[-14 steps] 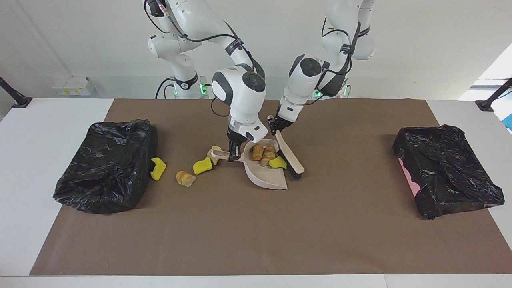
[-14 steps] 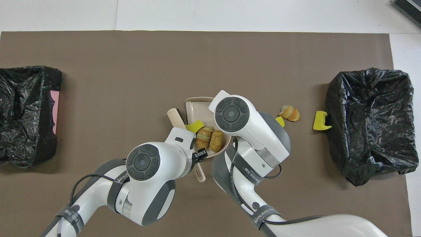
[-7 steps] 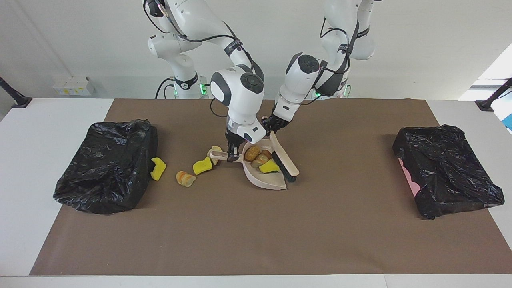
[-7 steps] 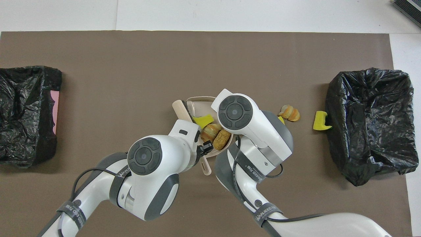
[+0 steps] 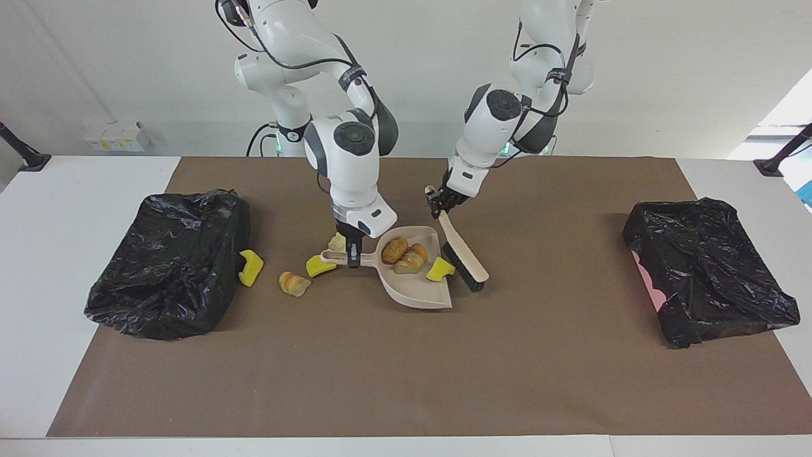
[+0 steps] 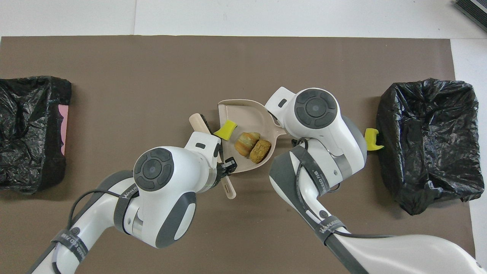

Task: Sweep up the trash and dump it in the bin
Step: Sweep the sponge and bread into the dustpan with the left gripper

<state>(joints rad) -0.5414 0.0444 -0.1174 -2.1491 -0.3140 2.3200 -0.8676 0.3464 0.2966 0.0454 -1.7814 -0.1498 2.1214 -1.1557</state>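
A beige dustpan (image 5: 415,289) (image 6: 243,112) is held up above mid-mat, and my right gripper (image 5: 353,254) is shut on its handle. Inside it sit three pieces of trash: two brown crusty lumps (image 5: 394,249) (image 6: 260,150) and a yellow chunk (image 5: 439,270) (image 6: 225,129). My left gripper (image 5: 438,202) (image 6: 227,168) is shut on the handle of a beige brush (image 5: 463,254) (image 6: 198,122), whose black bristles rest just beside the pan's open edge. More trash lies on the mat toward the right arm's end: a yellow chunk (image 5: 319,266), a pale lump (image 5: 337,242), an orange-beige piece (image 5: 295,283), and a yellow piece (image 5: 250,267) (image 6: 371,139). The overhead view hides my right gripper under its own wrist.
Two bins lined with black bags (image 6: 428,140) stand on the brown mat, one at the right arm's end (image 5: 168,260) and one at the left arm's end (image 5: 707,270) (image 6: 30,129). The last yellow piece touches the first bin's side.
The right gripper has shifted the dustpan toward the right arm's end and turned it. The brush has drawn back from inside the pan to its edge. The loose pieces on the mat stayed put.
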